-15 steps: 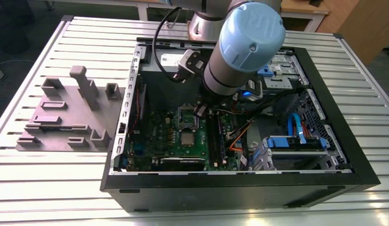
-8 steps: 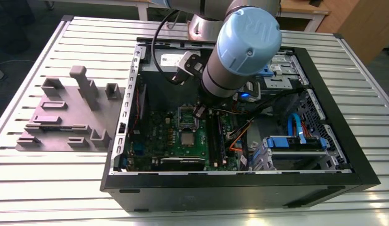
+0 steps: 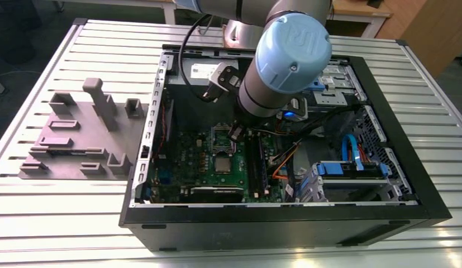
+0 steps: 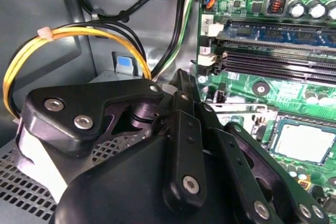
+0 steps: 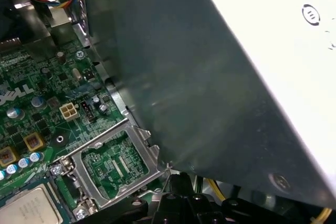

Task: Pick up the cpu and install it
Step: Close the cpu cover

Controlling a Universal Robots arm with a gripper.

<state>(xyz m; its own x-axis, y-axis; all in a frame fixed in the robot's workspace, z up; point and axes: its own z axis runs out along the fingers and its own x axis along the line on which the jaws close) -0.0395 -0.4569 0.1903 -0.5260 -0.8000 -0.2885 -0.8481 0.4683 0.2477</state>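
Black linkage gripper (image 3: 234,133) on the grey-and-blue arm, low inside the open black computer case (image 3: 290,223); it is fully shut and holds nothing, though its own links block the second wrist view. Just beside it, the hinged bare-metal retention frame (image 5: 118,163) is swung open off the socket. Beyond that, the small square silvery cpu (image 5: 26,209) lies in the socket on the green motherboard (image 5: 31,103), apart from the gripper. Risks, as judged: a chip not fully seated could bend socket contacts under the frame; the yellow and black cables (image 4: 79,35) near the links could snag. The large grey metal box (image 5: 220,77) hides much of the board; the first wrist view cuts the cpu off at its edge.
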